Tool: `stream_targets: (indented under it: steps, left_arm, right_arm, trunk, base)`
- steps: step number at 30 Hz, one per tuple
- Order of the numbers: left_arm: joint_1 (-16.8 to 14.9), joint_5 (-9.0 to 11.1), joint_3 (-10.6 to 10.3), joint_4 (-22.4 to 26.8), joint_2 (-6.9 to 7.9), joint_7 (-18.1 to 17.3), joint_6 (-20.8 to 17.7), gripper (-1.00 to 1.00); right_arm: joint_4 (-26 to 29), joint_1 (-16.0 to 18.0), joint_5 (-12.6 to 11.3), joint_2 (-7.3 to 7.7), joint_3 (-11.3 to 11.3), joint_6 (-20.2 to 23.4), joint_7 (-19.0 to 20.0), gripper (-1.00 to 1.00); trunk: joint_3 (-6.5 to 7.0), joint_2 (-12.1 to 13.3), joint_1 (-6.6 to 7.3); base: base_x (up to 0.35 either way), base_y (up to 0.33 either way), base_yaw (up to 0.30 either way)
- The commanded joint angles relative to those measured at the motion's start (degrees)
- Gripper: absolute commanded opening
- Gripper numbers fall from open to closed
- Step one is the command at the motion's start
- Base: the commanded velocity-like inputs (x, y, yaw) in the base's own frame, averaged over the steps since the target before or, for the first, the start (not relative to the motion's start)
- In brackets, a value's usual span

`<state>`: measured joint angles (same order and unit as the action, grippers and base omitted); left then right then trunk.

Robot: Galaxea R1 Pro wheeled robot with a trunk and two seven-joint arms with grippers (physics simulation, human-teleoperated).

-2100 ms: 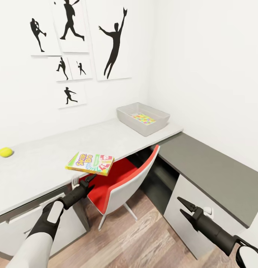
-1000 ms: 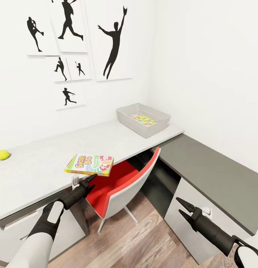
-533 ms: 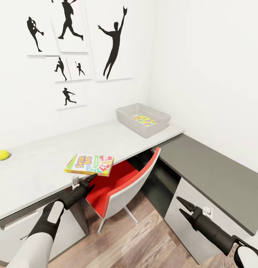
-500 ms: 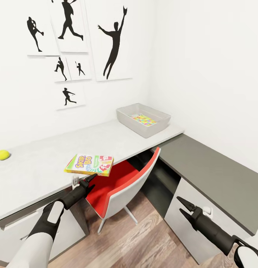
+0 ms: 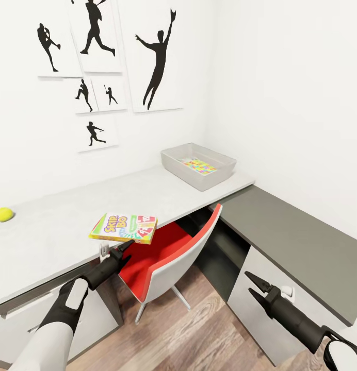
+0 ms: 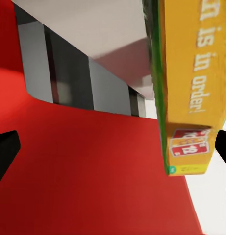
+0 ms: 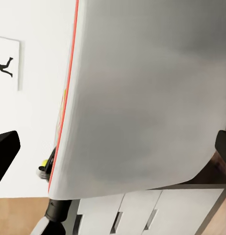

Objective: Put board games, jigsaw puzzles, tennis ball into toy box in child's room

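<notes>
The Skip-Bo game (image 5: pixel 124 228) lies on the desk beside the open left gripper (image 5: pixel 124 248), its near edge sticking out over the desk (image 5: pixel 54 226) front. It likely needs carrying across to the grey bin (image 5: pixel 198 165) (a puzzle (image 5: pixel 198 165) already inside). The right gripper (image 5: pixel 253 287) hangs low, jaws apart, empty.

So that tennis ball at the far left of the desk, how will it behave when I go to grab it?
The tennis ball is round and sits on the flat table with nothing beside it, so a nudge would probably send it rolling. It looks small and likely light. Open jaws closing evenly from both sides should hold it better than a push.
</notes>
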<state>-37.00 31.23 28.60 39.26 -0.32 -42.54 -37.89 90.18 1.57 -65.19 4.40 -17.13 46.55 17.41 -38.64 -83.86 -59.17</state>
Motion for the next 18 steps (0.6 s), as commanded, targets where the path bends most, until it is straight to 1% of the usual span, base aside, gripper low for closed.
stream_targets:
  steps: [1, 5, 7, 18]
  left_arm:
    - [0.0, 0.1, 0.2, 0.0, -0.03, -0.5, -0.3, 1.00]
    - [0.0, 0.0, 0.1, 0.0, -0.03, -3.4, -0.3, 1.00]
    - [0.0, 0.0, 0.1, 0.0, -0.03, -4.1, -0.3, 1.00]
    - [0.0, 0.0, 0.0, 0.0, 0.03, -4.9, -0.4, 1.00]
  right_arm:
    - [0.0, 0.0, 0.2, -0.01, -0.1, 0.3, 0.3, 1.00]
    - [0.0, 0.0, 0.2, -0.01, -0.1, 0.3, 0.3, 1.00]
    - [0.0, 0.0, 0.2, -0.01, 0.0, 0.3, 0.3, 1.00]
    - [0.0, 0.0, 0.2, -0.01, 0.0, 0.3, 0.3, 1.00]
  trunk:
    - [-0.05, 0.0, 0.00]
    - [-0.05, 0.0, 0.00]
    - [-0.05, 0.0, 0.00]
    - [-0.05, 0.0, 0.00]
  base:
    - [0.000, 0.000, 0.000]
    - [0.000, 0.000, 0.000]
    - [0.000, 0.000, 0.000]
    - [0.014, 0.000, 0.000]
